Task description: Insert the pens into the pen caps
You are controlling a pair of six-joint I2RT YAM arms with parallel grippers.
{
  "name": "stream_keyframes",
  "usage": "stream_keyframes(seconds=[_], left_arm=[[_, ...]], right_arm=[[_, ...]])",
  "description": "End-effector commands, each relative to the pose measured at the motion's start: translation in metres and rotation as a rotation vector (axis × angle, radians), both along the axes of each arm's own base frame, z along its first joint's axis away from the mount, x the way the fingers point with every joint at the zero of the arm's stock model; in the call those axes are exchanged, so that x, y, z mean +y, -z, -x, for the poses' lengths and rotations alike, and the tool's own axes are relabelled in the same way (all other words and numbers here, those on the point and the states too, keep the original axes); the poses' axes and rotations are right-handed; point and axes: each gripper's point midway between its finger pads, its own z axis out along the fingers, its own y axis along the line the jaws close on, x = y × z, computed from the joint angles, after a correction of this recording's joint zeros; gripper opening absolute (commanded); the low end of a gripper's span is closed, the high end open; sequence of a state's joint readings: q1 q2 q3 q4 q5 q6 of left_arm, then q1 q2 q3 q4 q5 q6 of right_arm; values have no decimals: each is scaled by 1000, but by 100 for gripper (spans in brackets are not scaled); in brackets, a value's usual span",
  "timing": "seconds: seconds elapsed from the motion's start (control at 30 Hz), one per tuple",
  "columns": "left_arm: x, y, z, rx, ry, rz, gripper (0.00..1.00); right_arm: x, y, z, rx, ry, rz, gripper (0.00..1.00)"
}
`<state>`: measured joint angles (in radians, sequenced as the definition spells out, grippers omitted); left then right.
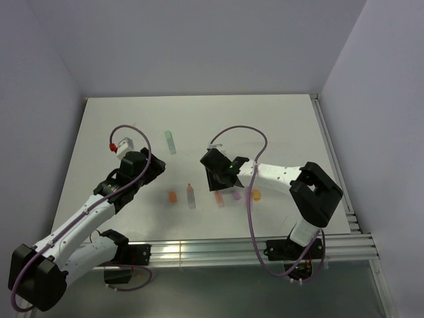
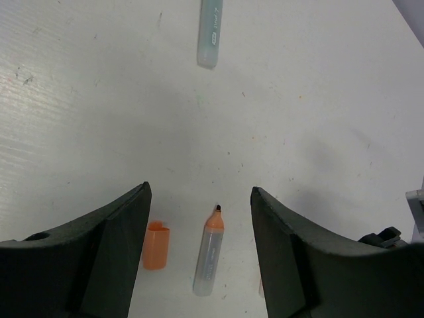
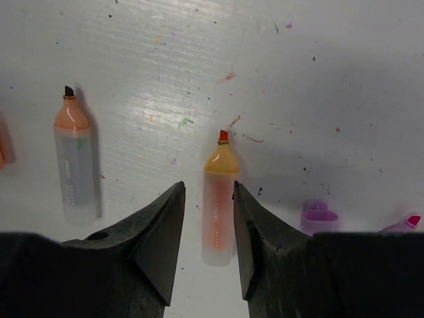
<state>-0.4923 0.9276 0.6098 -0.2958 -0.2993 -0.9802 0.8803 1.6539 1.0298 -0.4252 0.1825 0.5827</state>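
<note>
My right gripper (image 3: pixel 209 189) is open, with its jaws low on either side of an orange pen (image 3: pixel 217 205) that lies on the table; it also shows in the top view (image 1: pixel 219 199). A second orange pen (image 3: pixel 74 162) lies to its left. My left gripper (image 2: pixel 201 192) is open and empty above that second pen (image 2: pixel 209 255) and an orange cap (image 2: pixel 156 245). The green pen (image 2: pixel 210 33) lies farther back. A purple cap (image 3: pixel 319 217) and the tip of the pink pen (image 3: pixel 407 222) lie to the right. Another orange cap (image 1: pixel 256 194) is right of them. The green cap is on the green pen.
The white table (image 1: pixel 278 126) ends at metal rails along the near edge (image 1: pixel 265 242) and the right side (image 1: pixel 329 152). Grey walls enclose the back and sides. The right arm's purple cable (image 1: pixel 255 136) loops over the table's middle.
</note>
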Motion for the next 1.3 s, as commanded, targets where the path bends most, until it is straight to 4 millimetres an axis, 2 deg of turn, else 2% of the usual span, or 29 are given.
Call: stream_keyframes(seconds=[0.0, 0.6, 0.87, 0.93, 0.97, 1.03, 1.07, 1.27], left_arm=[[-5, -18, -7, -57, 15, 24, 67], [-14, -15, -4, -58, 67, 57, 68], [-29, -13, 3, -79, 150, 113, 68], [-35, -19, 4, -108, 175, 143, 69], [-37, -14, 6, -109, 192, 152, 68], [-47, -22, 8, -148, 243, 198, 68], [-51, -19, 10, -163, 268, 212, 68], [-68, -33, 19, -294, 371, 319, 69]], right_arm=[[1, 7, 0, -6, 18, 7, 43], [-3, 33, 10, 49, 17, 36, 42], [-1, 40, 12, 69, 13, 37, 25], [-1, 37, 12, 67, 15, 40, 13], [-1, 34, 11, 62, 20, 35, 11], [2, 23, 7, 49, 25, 23, 8], [4, 17, 5, 42, 26, 15, 7], [24, -43, -21, -39, 67, -59, 1]])
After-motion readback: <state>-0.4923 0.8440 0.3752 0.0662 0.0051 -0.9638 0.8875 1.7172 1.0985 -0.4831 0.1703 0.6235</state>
